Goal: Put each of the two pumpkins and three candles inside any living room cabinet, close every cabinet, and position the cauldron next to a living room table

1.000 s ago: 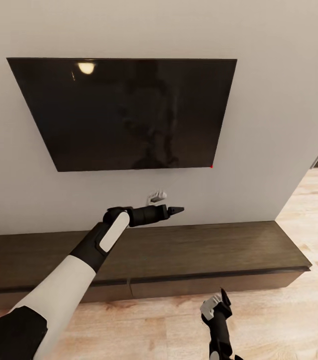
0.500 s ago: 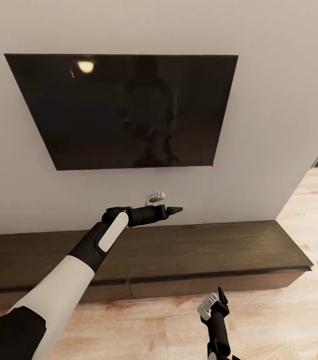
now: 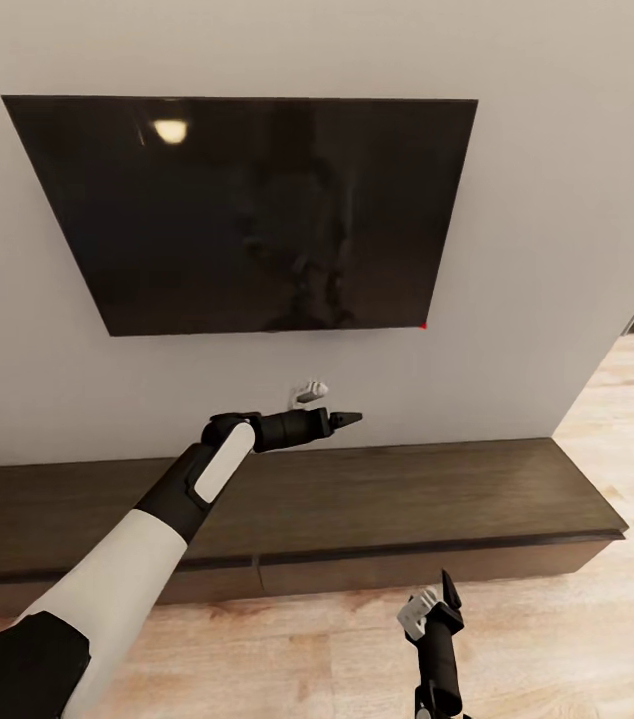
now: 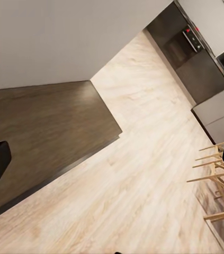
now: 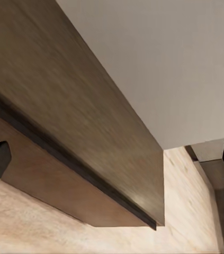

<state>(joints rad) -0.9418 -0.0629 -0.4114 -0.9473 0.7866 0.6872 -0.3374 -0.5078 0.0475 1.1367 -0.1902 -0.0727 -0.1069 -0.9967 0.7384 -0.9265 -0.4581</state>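
From the head camera, the cabinet (image 3: 356, 509) runs long and low along the wall under a dark television (image 3: 247, 210), its drawer fronts flush and shut as far as this angle shows. Its flat top is bare; no pumpkin, candle or cauldron is in sight here. The left arm reaches out over the cabinet top, and the left claw (image 3: 341, 419) points sideways along the wall, holding nothing; whether its fingers stand apart or together cannot be told from this view. The right claw (image 3: 434, 607) hangs low over the wooden floor (image 3: 556, 639), just in front of the cabinet, also empty, its fingers apart.

Against the pictures of a second ago, the television sits a little higher and larger and the cabinet almost unmoved, while both arms keep almost the same pose. That reads as the camera and base creeping nearer, not the furniture moving. My judgement is that the robot is still closing on the cabinet, and no drawer has been opened.

The left wrist camera looks over the cabinet's end to pale floor, with dark kitchen units (image 4: 196, 47) far off and light wooden chair legs (image 4: 217, 180) nearby. Its dark fingertips at opposite edges suggest the left claw is spread.

The right wrist camera looks up along the cabinet's front edge and wall (image 5: 159, 58), with that claw's tips wide apart.
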